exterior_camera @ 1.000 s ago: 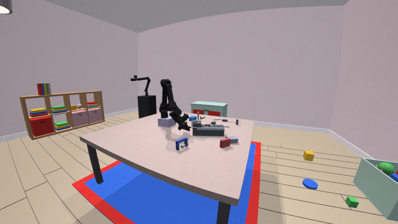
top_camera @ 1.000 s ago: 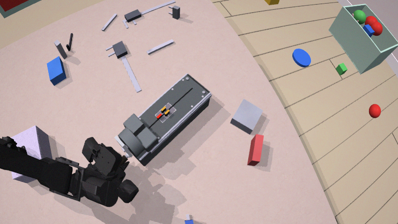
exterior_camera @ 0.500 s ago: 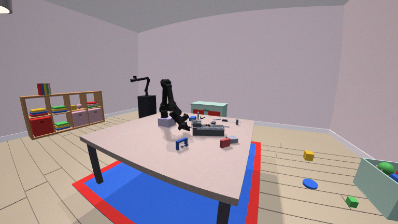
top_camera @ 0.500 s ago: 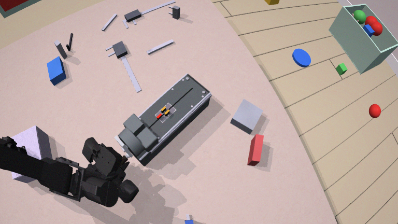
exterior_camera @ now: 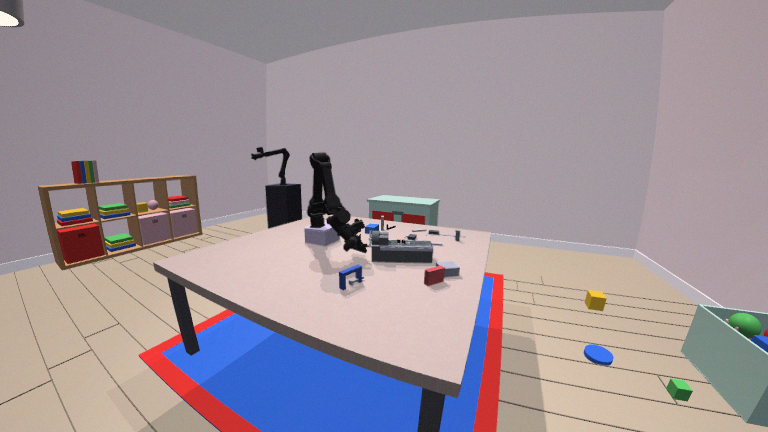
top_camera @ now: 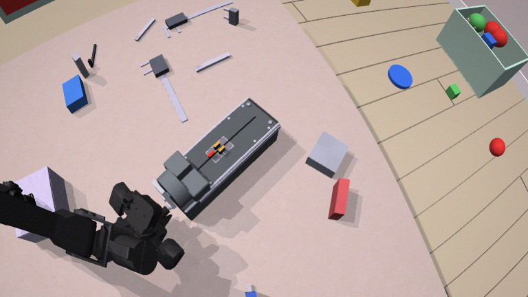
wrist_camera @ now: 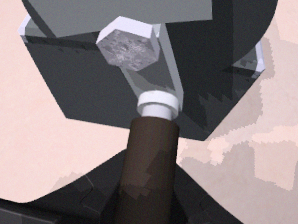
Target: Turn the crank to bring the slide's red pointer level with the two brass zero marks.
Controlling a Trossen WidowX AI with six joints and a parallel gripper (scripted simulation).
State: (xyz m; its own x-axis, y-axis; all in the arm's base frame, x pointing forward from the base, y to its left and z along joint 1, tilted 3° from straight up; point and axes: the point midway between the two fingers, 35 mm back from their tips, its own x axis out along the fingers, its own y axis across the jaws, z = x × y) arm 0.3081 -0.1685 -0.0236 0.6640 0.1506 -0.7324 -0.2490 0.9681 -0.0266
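The grey machine (top_camera: 241,146) (exterior_camera: 402,253) stands on the table. Its red pointer (top_camera: 211,153) lies on the crank side of the two brass zero marks (top_camera: 216,145) (top_camera: 221,149), close to them but not level with them. The crank arm (wrist_camera: 172,72) runs from the hexagonal hub (wrist_camera: 129,49) down to a white collar and the brown handle (wrist_camera: 152,145). My gripper (top_camera: 166,215) (wrist_camera: 145,161) is shut on the brown handle at the machine's near-left end. The fingertips are partly hidden by the handle in the wrist view.
A grey block (top_camera: 327,152) and a red block (top_camera: 339,197) lie right of the machine. A blue block (top_camera: 74,94), loose bars and dark pronged parts lie beyond it. A blue arch (exterior_camera: 349,272) stands near the table's front. A lilac block (top_camera: 35,188) is by the arm's base.
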